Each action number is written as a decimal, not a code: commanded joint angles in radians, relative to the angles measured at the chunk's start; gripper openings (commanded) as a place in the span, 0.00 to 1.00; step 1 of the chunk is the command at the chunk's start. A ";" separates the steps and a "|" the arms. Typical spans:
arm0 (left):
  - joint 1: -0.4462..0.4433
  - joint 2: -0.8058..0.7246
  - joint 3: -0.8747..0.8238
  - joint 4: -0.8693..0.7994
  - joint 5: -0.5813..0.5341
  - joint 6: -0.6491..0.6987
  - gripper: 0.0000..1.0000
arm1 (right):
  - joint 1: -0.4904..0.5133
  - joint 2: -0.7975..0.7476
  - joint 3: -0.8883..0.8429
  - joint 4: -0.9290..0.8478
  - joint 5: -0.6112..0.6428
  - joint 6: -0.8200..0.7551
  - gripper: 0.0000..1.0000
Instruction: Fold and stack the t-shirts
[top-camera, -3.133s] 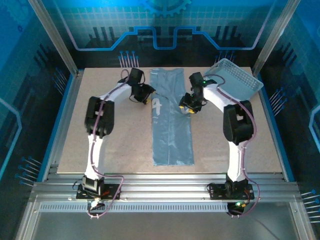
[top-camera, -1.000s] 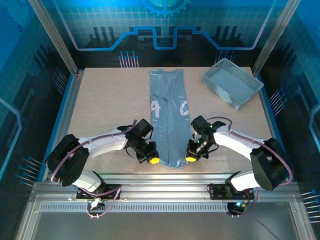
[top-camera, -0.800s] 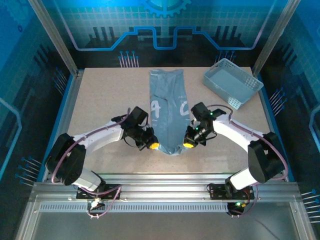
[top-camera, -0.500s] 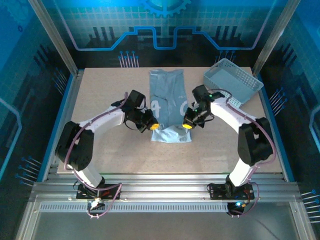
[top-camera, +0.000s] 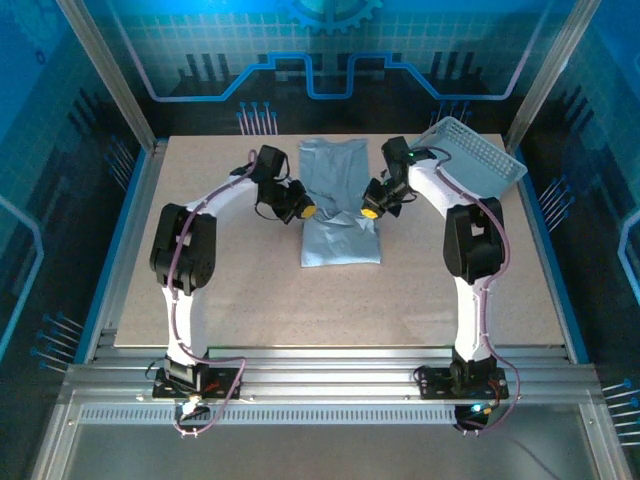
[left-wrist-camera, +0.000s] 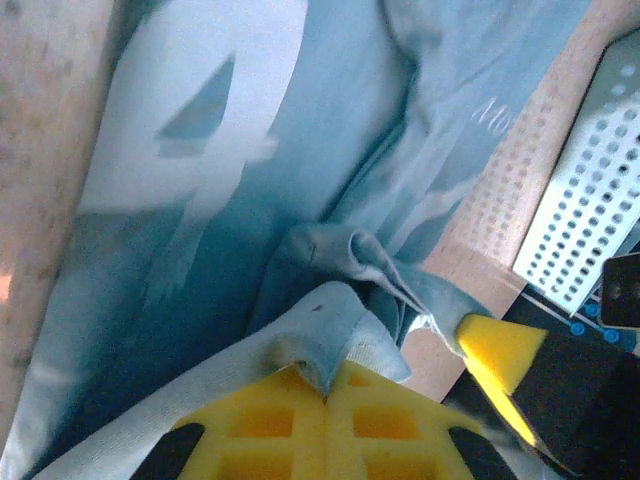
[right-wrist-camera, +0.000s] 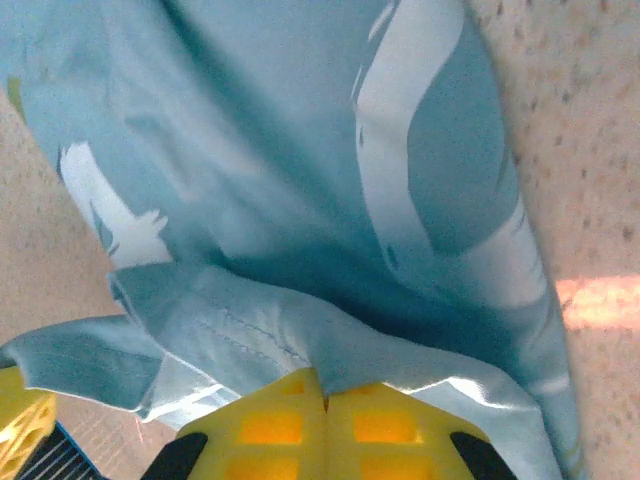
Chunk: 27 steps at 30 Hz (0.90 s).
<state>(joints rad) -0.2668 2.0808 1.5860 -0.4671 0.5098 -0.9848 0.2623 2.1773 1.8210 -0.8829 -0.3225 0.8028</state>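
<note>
A pale grey-blue t-shirt lies at the table's far middle as a narrow strip, its near end doubled over its far part. My left gripper is shut on the lifted hem at the strip's left edge, and my right gripper is shut on it at the right edge. The left wrist view has the yellow left gripper pinching a cloth fold of the t-shirt, white lettering above. In the right wrist view my right gripper pinches a stitched hem of the t-shirt.
A white lattice basket sits at the far right, tilted, close behind the right arm's forearm; the basket also stands at the right of the left wrist view. Bare table spreads before and beside the shirt.
Both grippers have carried the shirt's near hem away from the arm bases toward the far end. The long strip is now doubled to roughly two thirds of its length.
</note>
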 joint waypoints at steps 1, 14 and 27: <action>0.020 0.068 0.075 -0.020 0.013 0.030 0.08 | -0.026 0.071 0.089 -0.061 0.013 -0.009 0.05; -0.004 -0.282 -0.410 0.020 -0.057 -0.027 0.48 | -0.027 -0.278 -0.332 0.127 0.038 -0.035 0.61; -0.078 -0.246 -0.632 0.383 -0.005 -0.288 0.47 | -0.009 -0.386 -0.725 0.368 -0.079 0.054 0.58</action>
<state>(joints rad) -0.3309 1.7950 0.9283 -0.1883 0.4904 -1.2247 0.2474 1.7676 1.1027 -0.5743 -0.3641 0.8349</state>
